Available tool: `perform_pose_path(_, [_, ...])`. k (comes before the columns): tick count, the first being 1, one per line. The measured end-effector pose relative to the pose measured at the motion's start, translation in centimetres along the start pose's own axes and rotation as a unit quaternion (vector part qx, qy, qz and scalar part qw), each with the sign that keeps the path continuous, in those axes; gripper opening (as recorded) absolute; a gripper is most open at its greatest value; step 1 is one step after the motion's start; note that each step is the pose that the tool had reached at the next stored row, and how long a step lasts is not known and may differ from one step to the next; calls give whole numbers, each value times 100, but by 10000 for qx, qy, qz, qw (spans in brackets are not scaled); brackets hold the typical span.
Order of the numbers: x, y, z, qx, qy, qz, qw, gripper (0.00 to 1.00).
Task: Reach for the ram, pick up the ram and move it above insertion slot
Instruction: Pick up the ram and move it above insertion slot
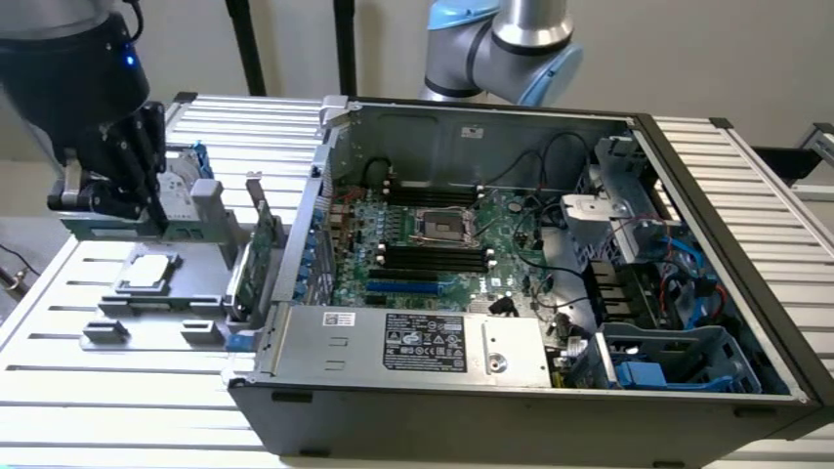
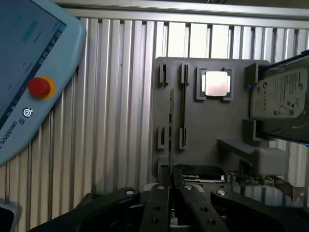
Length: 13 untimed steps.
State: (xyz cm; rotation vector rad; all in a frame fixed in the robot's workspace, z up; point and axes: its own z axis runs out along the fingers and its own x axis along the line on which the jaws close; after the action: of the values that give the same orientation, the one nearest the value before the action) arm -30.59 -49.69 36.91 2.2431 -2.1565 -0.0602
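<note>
pale wall (image 1: 729, 59) behind — ribbed aluminium table (image 1: 117, 391) beneath, evenly lit.

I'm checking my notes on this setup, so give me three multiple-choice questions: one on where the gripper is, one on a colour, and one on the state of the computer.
1. Where is the gripper?
A. over a keyboard
B. over the grey parts holder at the exterior view's left
C. over a monitor

2. What colour is the round button on the teach pendant?
A. red
B. green
C. blue

3. How is the computer case?
A. shut
B. wrapped in plastic
C. open, with the motherboard showing

Answers:
1. B, the gripper hangs above the holder, beside the case.
2. A, the button is red on the pale blue pendant.
3. C, the side is off and the board is in plain sight.
</note>
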Motion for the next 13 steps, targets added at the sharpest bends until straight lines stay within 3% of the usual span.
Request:
perform_pose_path(8, [-1,-331,-145,-1,-18,0,10000,13])
perform_pose_path(13, [3,-550,-189,1,-66,-3,10000,13])
